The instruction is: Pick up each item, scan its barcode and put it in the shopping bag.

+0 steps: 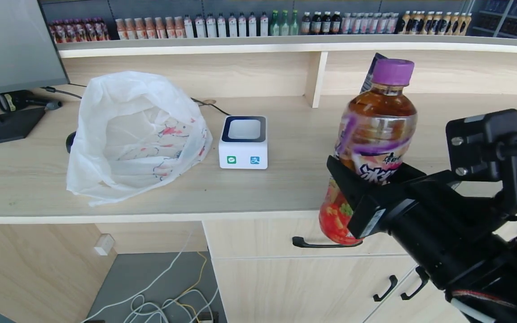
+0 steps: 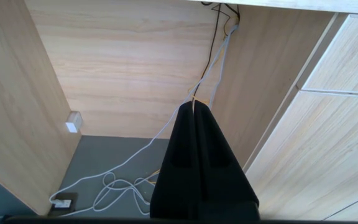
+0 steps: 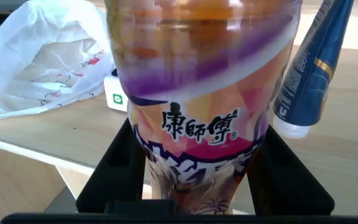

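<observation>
My right gripper [image 1: 366, 188] is shut on a tea bottle [image 1: 373, 134] with a purple cap, held upright in the air at the counter's front right. The bottle's label [image 3: 197, 124] sits between the black fingers [image 3: 114, 171] in the right wrist view. A white shopping bag [image 1: 137, 134] lies open on the counter at the left. The white barcode scanner [image 1: 243, 142] stands just right of the bag. My left gripper [image 2: 196, 109] is shut and empty, hanging below the counter beside the cabinet.
A dark blue tube [image 3: 312, 68] stands behind the bottle on the counter. A monitor [image 1: 11, 45] and a handheld scanner [image 1: 20, 101] sit at the far left. Bottles line the back shelf [image 1: 285, 42]. Cables [image 1: 159, 300] lie on the floor below.
</observation>
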Tool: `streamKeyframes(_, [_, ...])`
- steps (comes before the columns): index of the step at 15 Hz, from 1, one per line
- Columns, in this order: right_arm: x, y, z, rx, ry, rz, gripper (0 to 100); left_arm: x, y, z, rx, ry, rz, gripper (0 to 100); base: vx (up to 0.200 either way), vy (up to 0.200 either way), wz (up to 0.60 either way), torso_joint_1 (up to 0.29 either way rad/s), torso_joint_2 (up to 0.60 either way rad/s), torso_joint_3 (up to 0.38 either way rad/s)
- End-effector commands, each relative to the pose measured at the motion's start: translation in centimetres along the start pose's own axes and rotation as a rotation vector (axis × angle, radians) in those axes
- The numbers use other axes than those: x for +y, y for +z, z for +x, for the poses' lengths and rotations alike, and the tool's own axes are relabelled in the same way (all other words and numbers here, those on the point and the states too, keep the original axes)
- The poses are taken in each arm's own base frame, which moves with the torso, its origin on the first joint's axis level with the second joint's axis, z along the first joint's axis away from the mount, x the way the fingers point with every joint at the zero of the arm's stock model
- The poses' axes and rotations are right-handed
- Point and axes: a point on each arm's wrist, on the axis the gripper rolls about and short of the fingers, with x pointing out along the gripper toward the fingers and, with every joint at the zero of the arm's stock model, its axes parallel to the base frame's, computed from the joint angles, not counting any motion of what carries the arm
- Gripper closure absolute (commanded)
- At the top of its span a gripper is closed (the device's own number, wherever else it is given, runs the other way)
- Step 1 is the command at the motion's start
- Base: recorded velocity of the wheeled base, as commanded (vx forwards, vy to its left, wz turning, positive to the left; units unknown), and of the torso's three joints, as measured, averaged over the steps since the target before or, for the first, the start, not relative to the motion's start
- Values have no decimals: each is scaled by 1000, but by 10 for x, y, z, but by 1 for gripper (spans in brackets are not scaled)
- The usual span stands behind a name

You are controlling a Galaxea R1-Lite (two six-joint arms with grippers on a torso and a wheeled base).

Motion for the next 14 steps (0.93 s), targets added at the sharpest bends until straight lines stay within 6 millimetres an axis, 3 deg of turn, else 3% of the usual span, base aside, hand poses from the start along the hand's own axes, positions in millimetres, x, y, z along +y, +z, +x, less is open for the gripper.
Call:
streamKeyframes(1, [-10,0,-20,7,17,-8,100,0,0,0,0,0,0,100,0,0,0,0,0,0])
streamKeyframes(6, [-18,-10,-41,40,53,-80,100,0,0,0,0,0,0,100,0,0,0,0,0,0])
streamKeyframes(10, [-6,-16,-50,60,125,-110,100,0,0,0,0,0,0,100,0,0,0,0,0,0])
streamKeyframes(14, [31,-29,-65,50,281,-303,100,0,0,0,0,0,0,100,0,0,0,0,0,0])
